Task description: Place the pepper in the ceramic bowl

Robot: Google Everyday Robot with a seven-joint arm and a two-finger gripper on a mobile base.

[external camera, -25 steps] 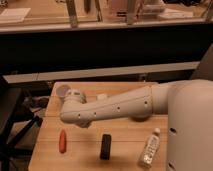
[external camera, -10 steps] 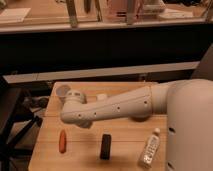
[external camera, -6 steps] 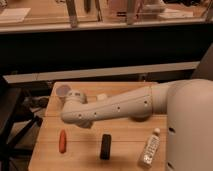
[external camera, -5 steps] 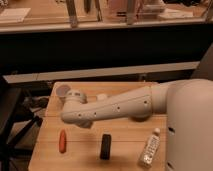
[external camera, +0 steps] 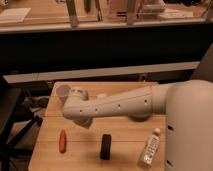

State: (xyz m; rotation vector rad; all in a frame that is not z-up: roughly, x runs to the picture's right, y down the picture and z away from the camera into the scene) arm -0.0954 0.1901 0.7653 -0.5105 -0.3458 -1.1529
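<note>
Pepper (external camera: 62,141) on table (external camera: 130,134); hand (external camera: 80,118) above it, nr white cup (external camera: 62,92).

A single camera view is provided. It looks obliquely down at close range from above the robot's shoulder (external camera: 192,125), which fills the right edge of the frame. It faces across the wooden table (external camera: 125,131) in the lower half toward a counter (external camera: 100,25) along the top. The gripper (external camera: 85,121) appears to sit left of centre, under the arm (external camera: 120,105).
</note>
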